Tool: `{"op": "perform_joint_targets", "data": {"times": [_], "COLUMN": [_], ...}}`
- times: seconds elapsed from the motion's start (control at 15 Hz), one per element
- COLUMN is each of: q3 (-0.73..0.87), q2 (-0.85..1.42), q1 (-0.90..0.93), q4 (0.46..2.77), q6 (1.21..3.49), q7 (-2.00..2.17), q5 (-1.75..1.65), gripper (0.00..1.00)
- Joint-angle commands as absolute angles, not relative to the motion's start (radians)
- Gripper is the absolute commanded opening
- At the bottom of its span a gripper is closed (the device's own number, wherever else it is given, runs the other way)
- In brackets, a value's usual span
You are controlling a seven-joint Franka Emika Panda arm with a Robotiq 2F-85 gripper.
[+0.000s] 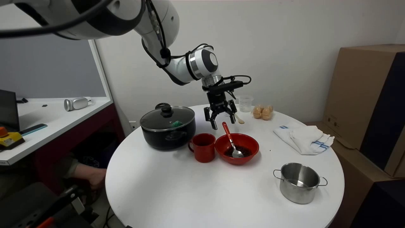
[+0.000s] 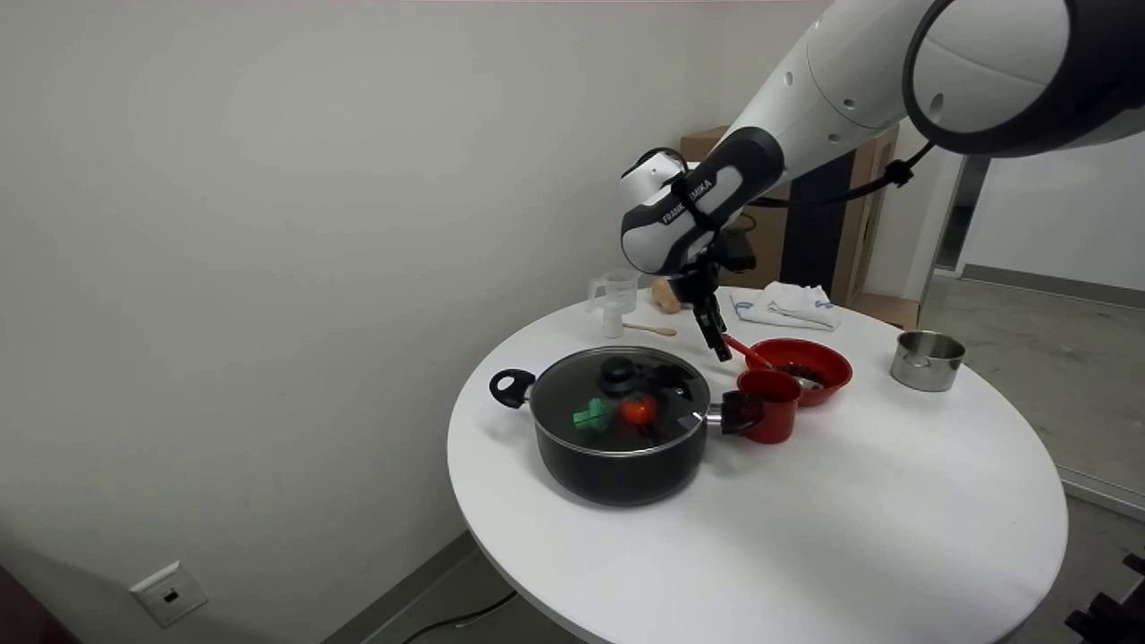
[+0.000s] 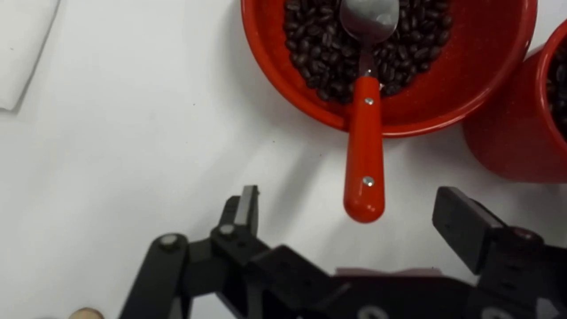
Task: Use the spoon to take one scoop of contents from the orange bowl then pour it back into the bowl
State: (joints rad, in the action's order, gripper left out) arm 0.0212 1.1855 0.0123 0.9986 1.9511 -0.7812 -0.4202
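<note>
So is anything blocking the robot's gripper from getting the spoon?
Nothing visible. In the wrist view, the spoon shows its handle end in the gap of the open gripper. The red mug is off to one side, beside the red bowl.

The Franka Emika Panda arm (image 2: 832, 94) is white with black bands (image 2: 759, 156) and white lettering (image 2: 700, 189); in an exterior view a thick black cable (image 1: 50, 29) crosses the upper left. The black Robotiq gripper (image 1: 223, 123) has 2 jointed fingers (image 3: 460, 226) and silver-headed screws (image 3: 168, 239).
</note>
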Motion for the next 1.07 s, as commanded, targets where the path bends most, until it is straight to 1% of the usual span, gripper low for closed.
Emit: {"op": "perform_joint_targets", "data": {"times": [0.0, 0.07, 0.13, 0.2, 0.6, 0.8, 0.87, 0.93, 1.0], "q3": [0.015, 0.013, 0.012, 0.01, 0.005, 0.002, 0.001, -0.001, -0.009], "q2": [1.189, 1.189, 1.189, 1.188, 1.176, 1.164, 1.16, 1.156, 1.147], "q1": [0.011, 0.01, 0.011, 0.011, 0.012, 0.009, 0.007, 0.006, -0.001], "q4": [0.977, 0.979, 0.983, 0.984, 0.995, 1.009, 1.014, 1.018, 1.032], "q6": [1.921, 1.917, 1.915, 1.912, 1.895, 1.904, 1.906, 1.904, 1.908], "q7": [-0.815, -0.814, -0.813, -0.812, -0.807, -0.806, -0.807, -0.807, -0.802], "q5": [-0.39, -0.386, -0.384, -0.382, -0.366, -0.36, -0.357, -0.354, -0.36], "gripper": [0.99, 0.75, 0.75, 0.72, 0.26, 0.08, 0.05, 0.39, 0.34]}}
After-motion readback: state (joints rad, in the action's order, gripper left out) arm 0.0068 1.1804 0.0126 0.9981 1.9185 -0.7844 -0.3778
